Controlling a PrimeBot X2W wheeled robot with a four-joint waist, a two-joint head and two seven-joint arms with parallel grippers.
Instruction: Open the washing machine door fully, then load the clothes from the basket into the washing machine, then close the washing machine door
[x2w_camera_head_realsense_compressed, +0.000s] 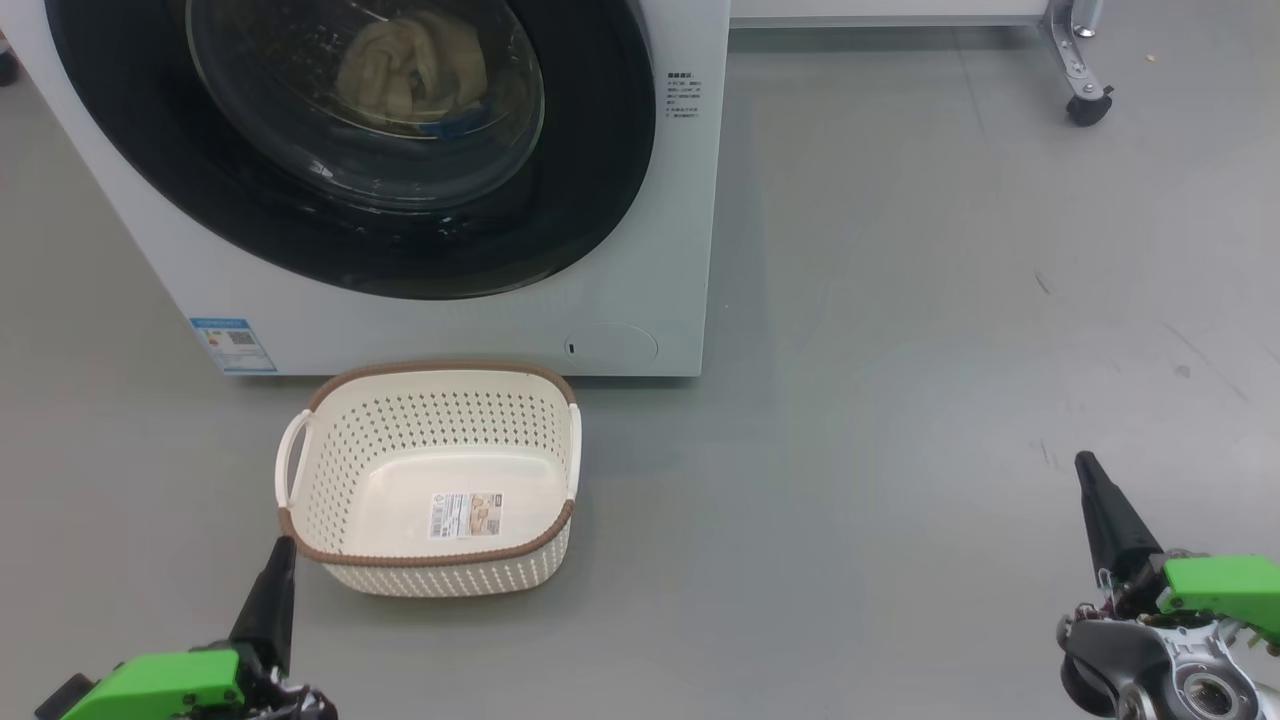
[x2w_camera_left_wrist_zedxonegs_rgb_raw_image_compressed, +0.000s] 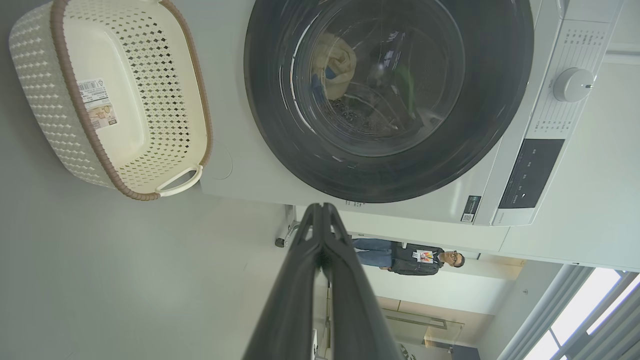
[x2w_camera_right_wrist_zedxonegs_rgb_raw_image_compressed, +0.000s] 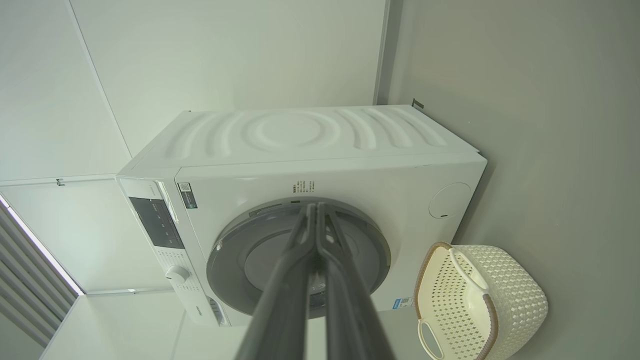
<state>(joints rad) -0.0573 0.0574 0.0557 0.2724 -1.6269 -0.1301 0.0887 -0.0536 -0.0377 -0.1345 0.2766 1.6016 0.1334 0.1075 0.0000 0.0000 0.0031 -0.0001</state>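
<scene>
nearest, the left gripper (x2w_camera_head_realsense_compressed: 281, 560), fingers pressed together on nothing, points at the near left corner of the empty basket (x2w_camera_head_realsense_compressed: 450, 578), just beside its rim. the right gripper (x2w_camera_head_realsense_compressed: 1096, 490), likewise closed and empty, sits well apart to the right. beyond the basket the washing machine door (x2w_camera_head_realsense_compressed: 600, 150) looks shut, the clothes (x2w_camera_head_realsense_compressed: 415, 70) behind its glass inside the washing machine (x2w_camera_head_realsense_compressed: 450, 330). the door lies ahead of the left arm, the nearer one; the task looks finished.

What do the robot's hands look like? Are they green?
Partly! The left gripper and right gripper each have two long, dark, pointy fingers growing from a bright green block. Behind the right one's block is a shiny silver metal wrist with a round hole and a few thin wires.
</scene>
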